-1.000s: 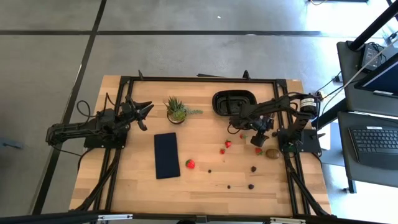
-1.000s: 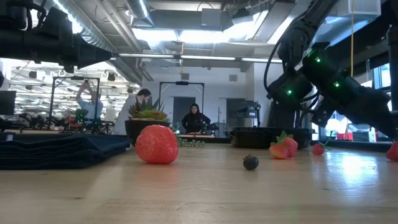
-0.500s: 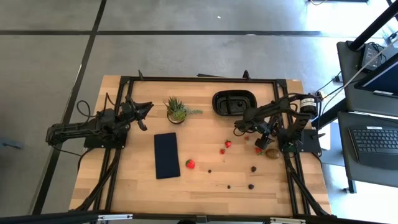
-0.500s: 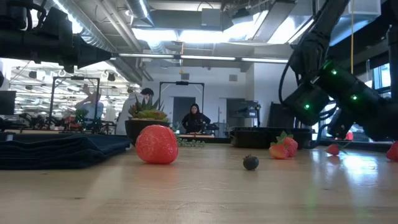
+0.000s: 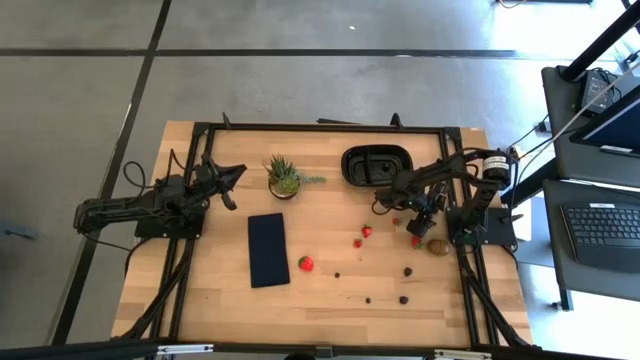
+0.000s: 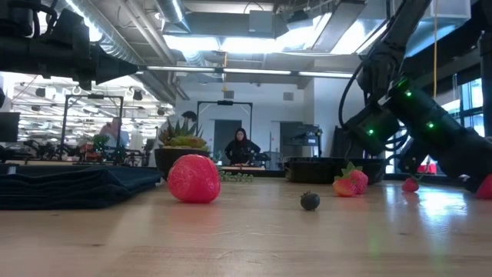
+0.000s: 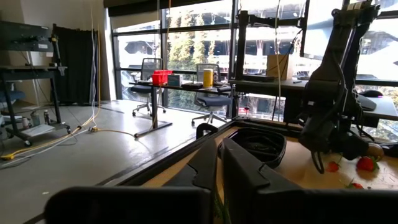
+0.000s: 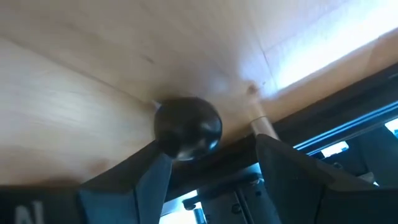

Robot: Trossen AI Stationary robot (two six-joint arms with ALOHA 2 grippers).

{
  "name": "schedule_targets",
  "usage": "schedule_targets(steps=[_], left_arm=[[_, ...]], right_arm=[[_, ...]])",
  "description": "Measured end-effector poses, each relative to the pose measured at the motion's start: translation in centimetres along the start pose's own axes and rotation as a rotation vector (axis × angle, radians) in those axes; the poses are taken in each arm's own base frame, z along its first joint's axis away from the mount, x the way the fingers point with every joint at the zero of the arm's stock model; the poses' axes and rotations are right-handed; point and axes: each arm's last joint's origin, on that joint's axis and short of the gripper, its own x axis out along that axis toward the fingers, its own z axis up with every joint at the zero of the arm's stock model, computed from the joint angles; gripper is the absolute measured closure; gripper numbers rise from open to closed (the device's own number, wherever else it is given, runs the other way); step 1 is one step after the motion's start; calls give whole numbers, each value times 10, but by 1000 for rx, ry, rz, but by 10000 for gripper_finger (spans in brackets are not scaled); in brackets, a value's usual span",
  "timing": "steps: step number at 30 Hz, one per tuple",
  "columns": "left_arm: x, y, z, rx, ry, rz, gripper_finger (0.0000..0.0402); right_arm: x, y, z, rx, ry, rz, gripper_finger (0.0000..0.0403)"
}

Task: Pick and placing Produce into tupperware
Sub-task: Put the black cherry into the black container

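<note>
My right gripper (image 5: 424, 212) is open and points down at the table, near the right edge. In the right wrist view a dark round berry (image 8: 187, 127) lies on the wood between its two fingers (image 8: 149, 180). The black oval tupperware (image 5: 376, 165) stands beyond it toward the far edge. Red strawberries (image 5: 305, 263) (image 5: 367, 231), a brown kiwi (image 5: 438, 246) and tiny dark berries (image 5: 404, 299) lie scattered on the table. My left gripper (image 5: 236, 184) is shut and waits at the left side, above the table. My right gripper comes at the dark berry from above, one finger on each side of it. The berry rests on the table close against one finger (image 8: 155, 165). Whether that finger touches it, I cannot tell.
A spiky green potted plant (image 5: 284, 177) stands left of the tupperware. A flat dark rectangular pad (image 5: 268, 248) lies at mid-table. A black frame (image 5: 320, 128) runs along the table's far edge and sides. People stand in the room behind (image 6: 241, 146).
My right gripper has shifted a short way toward the table's right edge, then settled over the fruit beside the kiwi. The left arm has kept still.
</note>
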Motion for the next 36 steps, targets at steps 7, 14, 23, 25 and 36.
schedule_targets(steps=[7,14,23,25,36], left_arm=[[0,0,0,0,0,0,397],[0,0,0,0,0,0,399],[0,0,0,0,0,0,377],[0,0,0,0,0,0,372],[0,0,0,0,0,0,349]], right_arm=[[0,0,1,-4,-4,2,168],[-13,0,3,18,-36,5,168],[-28,2,9,0,-122,43,168],[-28,2,9,3,-120,42,168],[-27,2,8,5,-111,54,168]])
